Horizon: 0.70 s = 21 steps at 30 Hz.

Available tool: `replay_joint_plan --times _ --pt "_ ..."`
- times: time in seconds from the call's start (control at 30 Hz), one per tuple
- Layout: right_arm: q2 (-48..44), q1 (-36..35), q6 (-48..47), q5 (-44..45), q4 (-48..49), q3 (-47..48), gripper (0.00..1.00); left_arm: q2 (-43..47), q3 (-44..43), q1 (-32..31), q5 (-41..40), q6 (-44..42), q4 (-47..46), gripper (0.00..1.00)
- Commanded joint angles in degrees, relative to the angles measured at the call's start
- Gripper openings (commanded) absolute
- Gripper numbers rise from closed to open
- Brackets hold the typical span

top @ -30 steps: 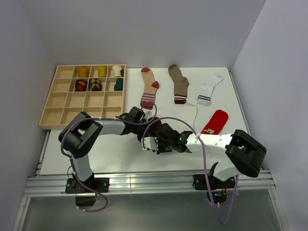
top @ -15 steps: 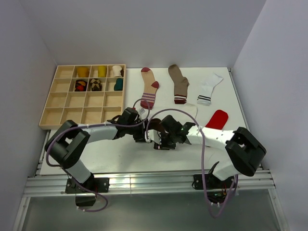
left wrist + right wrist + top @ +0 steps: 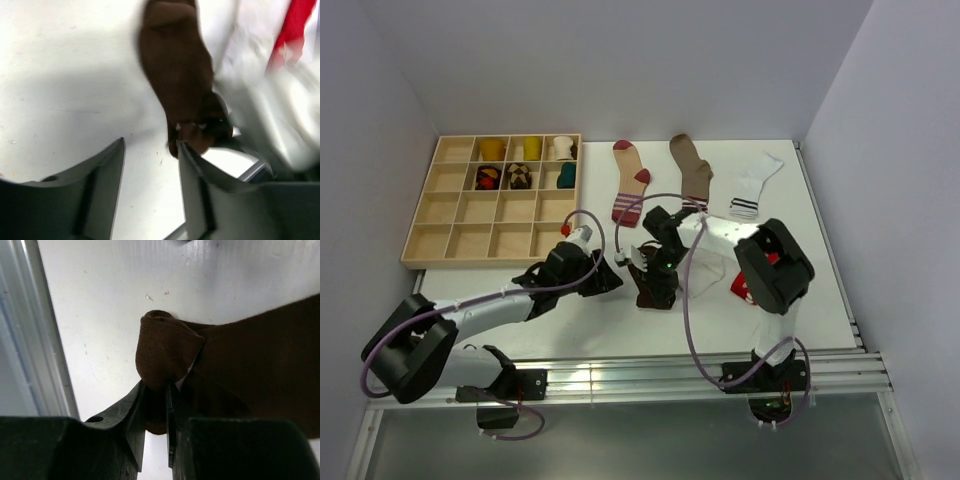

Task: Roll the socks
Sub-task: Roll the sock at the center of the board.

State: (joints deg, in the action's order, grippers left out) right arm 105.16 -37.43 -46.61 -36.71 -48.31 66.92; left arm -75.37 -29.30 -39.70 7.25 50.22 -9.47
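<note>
Currently: right gripper (image 3: 156,390), jaws pinched narrow on the folded end of the dark brown sock (image 3: 240,365), low on the table (image 3: 620,335), front centre. Left gripper (image 3: 151,145), parted, empty, just beside the sock. Advice: hold the pinch firm, turn evenly, let the left pin the free length.

The dark brown sock (image 3: 240,355) runs past the right wrist view's edge; the red sock (image 3: 295,30) shows blurred, cropped.
</note>
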Motion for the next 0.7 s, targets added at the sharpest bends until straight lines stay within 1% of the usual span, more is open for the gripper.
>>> replay_joint_plan --times 0.0,0.03,0.07,0.17,0.27,0.4,0.57,0.67 --pt "5.47 1.13 -3.57 -4.95 -12.31 7.41 0.11 5.75 1.35 -4.76 -6.97 -8.97 -5.82 0.54" --pt "6.79 1.57 -3.84 -6.08 -13.46 8.75 0.11 6.20 1.52 -6.16 -6.98 -10.39 -6.95 0.54" --pt "9.51 1.74 -4.36 -6.79 -16.26 10.06 0.11 6.55 1.61 -8.09 -8.98 -11.62 -7.22 0.55" --pt "12.86 2.45 -5.33 -7.94 -20.40 14.29 0.11 5.77 1.09 -11.26 -11.46 -16.89 -8.54 0.56" --pt "15.94 3.24 -5.33 -7.85 -22.17 16.93 0.11 4.36 1.26 -14.34 -11.99 -20.94 -12.66 0.58" --pt "18.67 4.56 -5.85 -8.20 -24.45 19.56 0.11 -1.17 0.91 -15.84 -11.12 -24.54 -16.27 0.58" --pt "22.10 5.70 -8.14 -9.78 -29.54 22.12 0.12 -7.58 -0.40 -16.63 -6.38 -26.22 -20.75 0.62" --pt "22.80 6.31 -8.50 -9.96 -29.82 22.12 0.12 -10.40 -1.55 -16.72 -4.97 -27.19 -21.99 0.63"
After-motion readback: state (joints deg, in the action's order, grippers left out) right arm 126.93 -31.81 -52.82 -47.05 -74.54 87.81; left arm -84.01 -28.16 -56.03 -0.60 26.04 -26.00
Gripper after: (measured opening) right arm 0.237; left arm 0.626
